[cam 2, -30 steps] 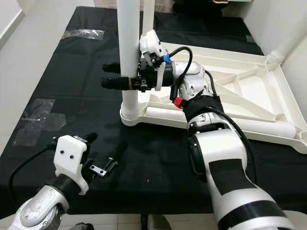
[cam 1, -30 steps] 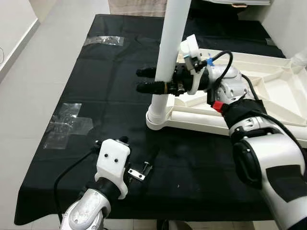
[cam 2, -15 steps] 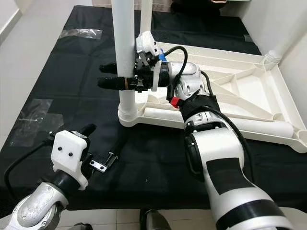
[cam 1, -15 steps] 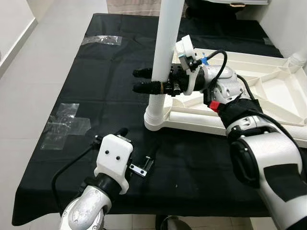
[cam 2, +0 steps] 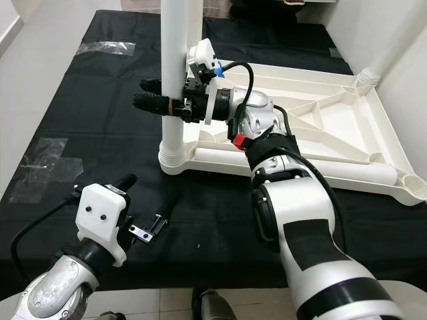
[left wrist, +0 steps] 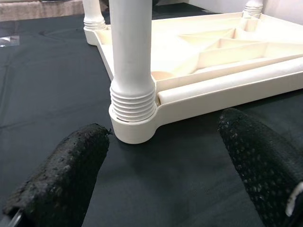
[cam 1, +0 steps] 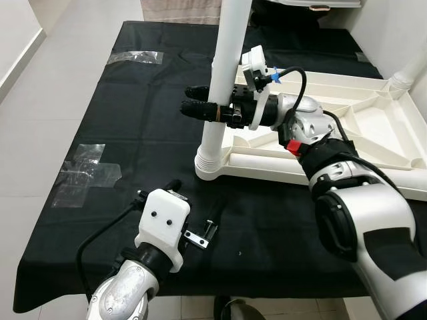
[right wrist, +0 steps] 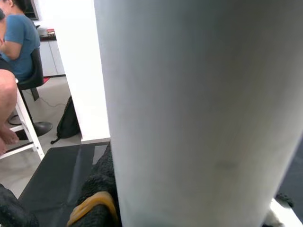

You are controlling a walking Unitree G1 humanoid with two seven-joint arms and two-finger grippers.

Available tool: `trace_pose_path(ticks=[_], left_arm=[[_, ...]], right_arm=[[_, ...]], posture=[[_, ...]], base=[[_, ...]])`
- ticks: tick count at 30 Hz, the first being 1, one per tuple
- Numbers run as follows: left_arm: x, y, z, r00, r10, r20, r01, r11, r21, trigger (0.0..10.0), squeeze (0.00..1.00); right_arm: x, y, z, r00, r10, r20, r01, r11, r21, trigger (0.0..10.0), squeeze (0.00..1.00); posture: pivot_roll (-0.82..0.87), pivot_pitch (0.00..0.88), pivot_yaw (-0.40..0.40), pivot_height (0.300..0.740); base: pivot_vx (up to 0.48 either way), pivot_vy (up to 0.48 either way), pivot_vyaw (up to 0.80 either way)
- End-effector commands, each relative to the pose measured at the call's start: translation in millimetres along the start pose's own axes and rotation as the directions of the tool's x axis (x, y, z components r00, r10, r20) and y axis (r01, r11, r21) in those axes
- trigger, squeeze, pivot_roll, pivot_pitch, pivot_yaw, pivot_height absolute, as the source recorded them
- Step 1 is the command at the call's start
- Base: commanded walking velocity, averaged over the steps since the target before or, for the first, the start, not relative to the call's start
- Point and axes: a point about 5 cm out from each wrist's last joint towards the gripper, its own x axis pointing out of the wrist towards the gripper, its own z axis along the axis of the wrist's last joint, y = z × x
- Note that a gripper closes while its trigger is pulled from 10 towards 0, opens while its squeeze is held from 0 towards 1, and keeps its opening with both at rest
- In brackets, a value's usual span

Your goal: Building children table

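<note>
A white plastic children's table top (cam 1: 373, 133) lies upside down on a black cloth. One white leg (cam 1: 223, 67) stands upright in its near-left corner socket (cam 1: 210, 167). My right gripper (cam 1: 189, 99) is shut on that leg at mid height, and the leg (right wrist: 199, 109) shows close up in the right wrist view. My left gripper (left wrist: 156, 170) hovers low and open in front of that corner, fingers (left wrist: 61, 179) apart with nothing between them. A small metal bracket (cam 1: 197, 238) and a black finger are parts of the left gripper (cam 1: 157, 189).
A loose white tube (cam 2: 333, 167) lies along the table top's near rim. A second leg (cam 1: 407, 73) stands at the far right corner. Clear tape patches (cam 1: 83, 170) mark the cloth's left side. The cloth's front edge is close below. A seated person (right wrist: 16, 42) is in the background.
The view has shifted a little. My right gripper keeps its hold on the leg, and my left gripper stays low by the table top's near-left corner.
</note>
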Motion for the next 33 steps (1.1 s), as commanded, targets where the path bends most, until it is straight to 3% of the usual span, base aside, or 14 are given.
trace_pose_path(ticks=[1, 11, 16, 25, 30, 33], left_arm=[[-1.1, 0.7, -2.0, 1.000, -0.002, -0.013, 0.002, 1.000, 0.004, 10.0, 0.00], [1.7, 6.6, -1.6, 1.000, 0.001, -0.006, 0.000, 1.000, 0.025, 10.0, 0.00], [2.8, 4.3, -0.4, 1.000, -0.008, -0.002, 0.008, 1.000, 0.024, 10.0, 0.00], [2.5, 5.1, -0.4, 1.000, -0.008, -0.003, 0.008, 1.000, 0.029, 10.0, 0.00], [4.3, 5.4, 0.7, 1.000, -0.011, 0.003, 0.011, 1.000, 0.023, 10.0, 0.00], [4.3, 4.9, 1.0, 1.000, -0.014, 0.003, 0.014, 1.000, 0.027, 10.0, 0.00]], right_arm=[[-4.5, 7.0, -21.1, 0.999, 0.041, -0.028, -0.039, 0.997, 0.062, 10.0, 0.00], [0.4, 17.2, -29.3, 0.989, 0.141, -0.046, -0.138, 0.989, 0.055, 10.0, 0.00], [10.1, 27.9, -32.7, 0.957, 0.286, -0.051, -0.282, 0.956, 0.076, 10.0, 0.00], [17.7, 33.8, -32.4, 0.934, 0.355, -0.044, -0.350, 0.932, 0.097, 10.0, 0.00], [29.3, 48.2, -37.0, 0.889, 0.451, -0.081, -0.444, 0.891, 0.093, 10.0, 0.00], [31.1, 50.3, -36.9, 0.882, 0.464, -0.081, -0.457, 0.885, 0.090, 10.0, 0.00]], posture=[[0.11, 0.246, -0.113, 0.740], [0.11, 0.246, -0.109, 0.740], [0.11, 0.252, -0.113, 0.740], [0.11, 0.256, -0.117, 0.740], [0.11, 0.263, -0.119, 0.740], [0.12, 0.267, -0.120, 0.740]], base=[[0.000, 0.000, 0.00], [0.000, 0.000, 0.00], [0.000, 0.000, 0.00], [0.000, 0.000, 0.00], [0.000, 0.000, 0.00], [0.000, 0.000, 0.00]])
